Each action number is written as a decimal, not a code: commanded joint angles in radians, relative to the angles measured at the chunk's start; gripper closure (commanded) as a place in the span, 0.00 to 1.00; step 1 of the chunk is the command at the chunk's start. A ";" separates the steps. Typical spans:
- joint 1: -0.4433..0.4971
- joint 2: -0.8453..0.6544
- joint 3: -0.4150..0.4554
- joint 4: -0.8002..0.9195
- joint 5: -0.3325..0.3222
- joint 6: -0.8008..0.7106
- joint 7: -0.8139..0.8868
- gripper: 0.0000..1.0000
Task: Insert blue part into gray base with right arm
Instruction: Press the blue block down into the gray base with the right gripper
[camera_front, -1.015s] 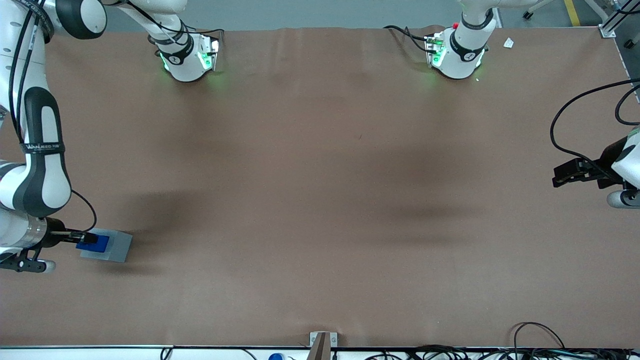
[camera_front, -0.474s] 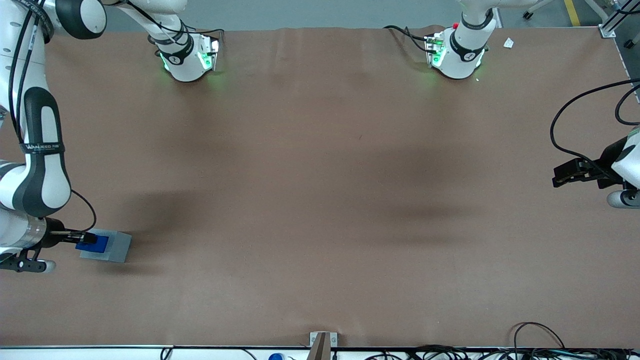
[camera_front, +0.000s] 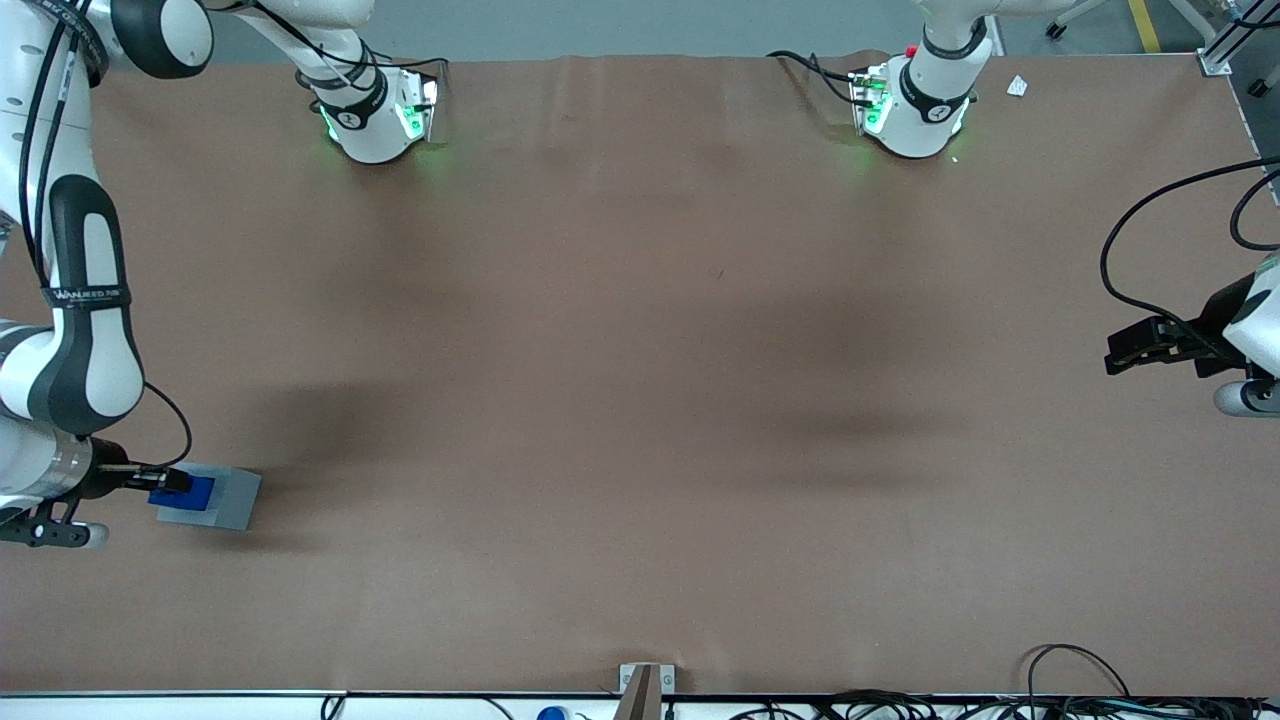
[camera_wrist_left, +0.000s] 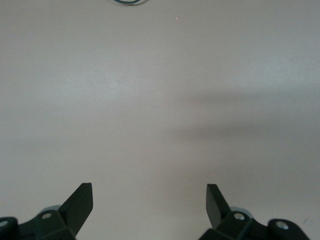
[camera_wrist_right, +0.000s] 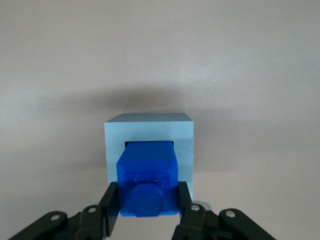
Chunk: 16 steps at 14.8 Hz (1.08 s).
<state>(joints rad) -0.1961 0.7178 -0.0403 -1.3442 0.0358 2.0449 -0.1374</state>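
Front view — "WANJEED" on right arm (camera_front: 85, 295); fingers (camera_wrist_right: 111, 202) grip blue part (camera_wrist_right: 147, 180).

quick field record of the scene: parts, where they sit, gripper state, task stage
blue part: held between the jaws, lower end inside the gray base's recess; depth cannot be told
gray base: held up off the brown table, at the working arm's end, near the front camera's edge
gripper: over the gray base, jaws shut on the blue part's sides
right arm: reaching down to the base
task stage: blue part and base held up together, part not released
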 joint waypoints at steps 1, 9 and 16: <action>-0.016 0.054 0.013 -0.010 0.004 0.072 -0.019 0.99; -0.008 0.063 0.014 -0.023 0.007 0.072 -0.008 0.99; -0.005 0.063 0.014 -0.018 0.001 0.070 -0.010 0.98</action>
<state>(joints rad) -0.1961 0.7177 -0.0399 -1.3454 0.0357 2.0462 -0.1374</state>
